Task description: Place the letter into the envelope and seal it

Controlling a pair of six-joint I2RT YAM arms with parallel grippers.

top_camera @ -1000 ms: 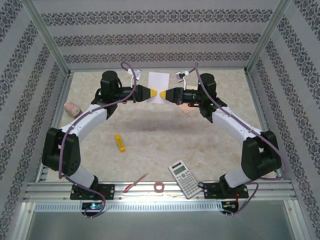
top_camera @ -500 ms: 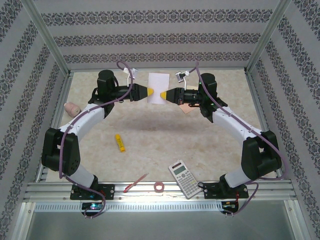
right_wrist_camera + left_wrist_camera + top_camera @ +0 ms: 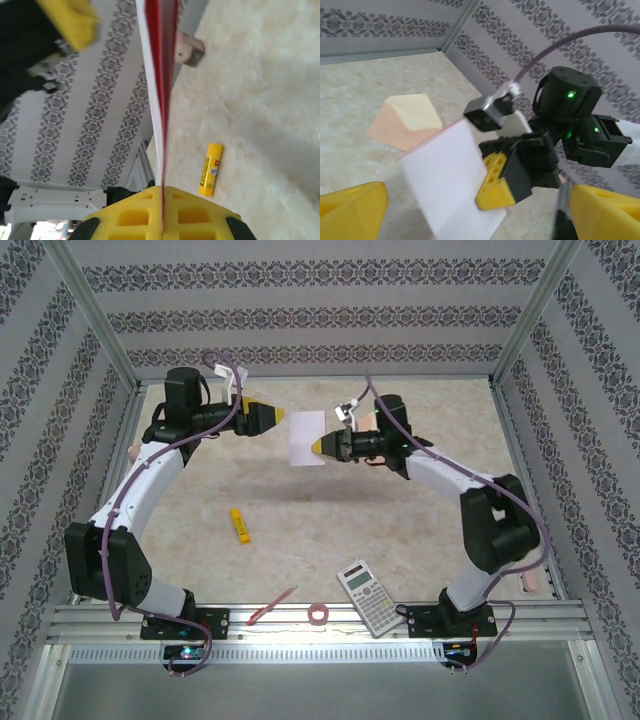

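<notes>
Right gripper [image 3: 322, 447]: clamped on one edge of the letter [image 3: 305, 438]; the arm nearer the work.
Letter: held off the table [image 3: 300, 500], white back to the top camera, long edges running 12 to 6; seen edge-on from the right wrist, red border showing.
Left gripper [image 3: 265, 415]: jaws wide apart and empty, at 10 o'clock of the letter, apart from it.
Envelope [image 3: 405, 122]: flat on the table, at 10 o'clock of the letter in the left wrist view and beyond it, cream flap lying open.
Deciding relation: the letter likely has to drop and tilt until a leading edge meets the mouth under that flap.
Around: glue stick [image 3: 240, 525] at 7 o'clock; calculator [image 3: 366, 597], red pen [image 3: 270, 606] and tape roll [image 3: 319, 614] near 6 o'clock, all well apart.
In the way: nothing between letter and envelope; the free flap may shift.
</notes>
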